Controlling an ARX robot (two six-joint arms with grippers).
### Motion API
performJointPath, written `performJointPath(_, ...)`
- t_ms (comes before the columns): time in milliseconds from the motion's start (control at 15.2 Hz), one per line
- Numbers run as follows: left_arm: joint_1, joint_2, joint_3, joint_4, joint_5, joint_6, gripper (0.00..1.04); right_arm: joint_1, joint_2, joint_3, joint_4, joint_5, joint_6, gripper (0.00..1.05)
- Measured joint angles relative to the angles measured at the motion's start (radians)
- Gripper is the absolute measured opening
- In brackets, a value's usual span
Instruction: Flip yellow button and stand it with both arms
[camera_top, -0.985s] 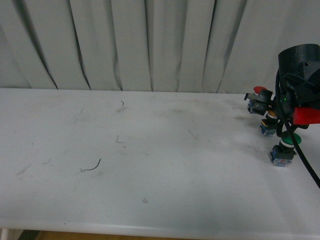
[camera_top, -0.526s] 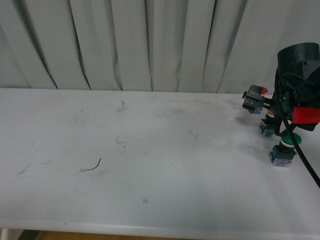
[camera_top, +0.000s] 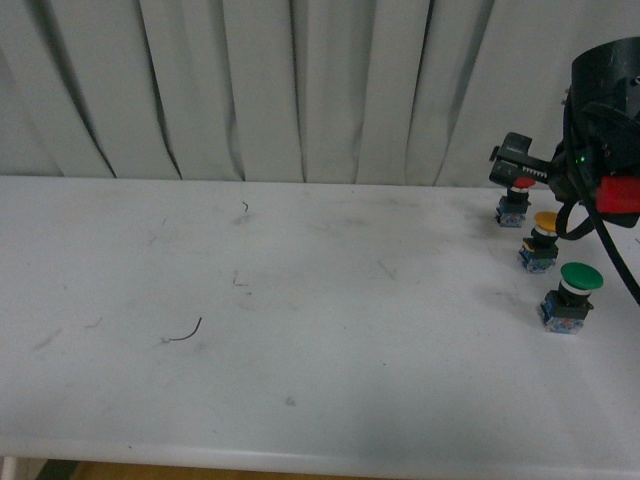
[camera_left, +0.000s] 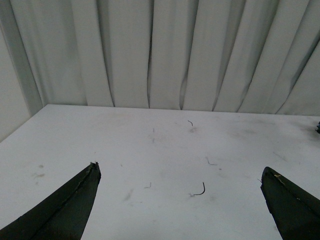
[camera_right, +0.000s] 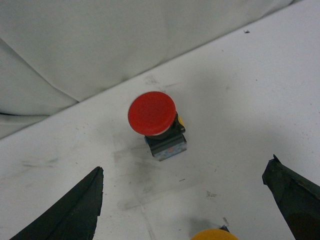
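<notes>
The right gripper (camera_top: 512, 160) hangs spread wide and empty above the red button (camera_right: 152, 114). The yellow button (camera_top: 542, 243) stands upright on the white table (camera_top: 300, 300), cap up, just below and nearer than that gripper, between the red button and the green button (camera_top: 570, 297). The left gripper (camera_left: 180, 200) is spread too, well apart from all three.

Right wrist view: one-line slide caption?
Open right gripper hovers above the upright red button on the white table, yellow button cap at frame edge.
</notes>
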Motion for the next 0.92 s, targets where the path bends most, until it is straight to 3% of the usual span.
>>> performJointPath(131, 0.0, 0.0, 0.0, 0.0, 0.0, 0.0, 0.98, -0.002, -0.112, -0.078, 0.052, -0.036, -0.023, 0.98)
performJointPath(197, 0.0, 0.0, 0.0, 0.0, 0.0, 0.0, 0.98, -0.027, -0.373, -0.304, 0.207, -0.101, -0.065, 0.98)
performJointPath(328, 0.0, 0.0, 0.0, 0.0, 0.0, 0.0, 0.98, -0.052, -0.61, -0.499, 0.333, -0.204, -0.111, 0.95)
performJointPath(394, 0.0, 0.0, 0.0, 0.0, 0.0, 0.0, 0.98, -0.059, -0.717, -0.625, 0.447, -0.25, -0.209, 0.83)
performJointPath(460, 0.0, 0.0, 0.0, 0.0, 0.0, 0.0, 0.98, -0.058, -0.881, -0.792, 0.448, -0.259, -0.309, 0.68)
performJointPath(591, 0.0, 0.0, 0.0, 0.0, 0.0, 0.0, 0.98, -0.058, -1.136, -1.009, 0.384, -0.261, -0.373, 0.46)
performJointPath(920, 0.0, 0.0, 0.0, 0.0, 0.0, 0.0, 0.98, -0.058, -1.347, -1.193, 0.388, -0.261, -0.389, 0.24)
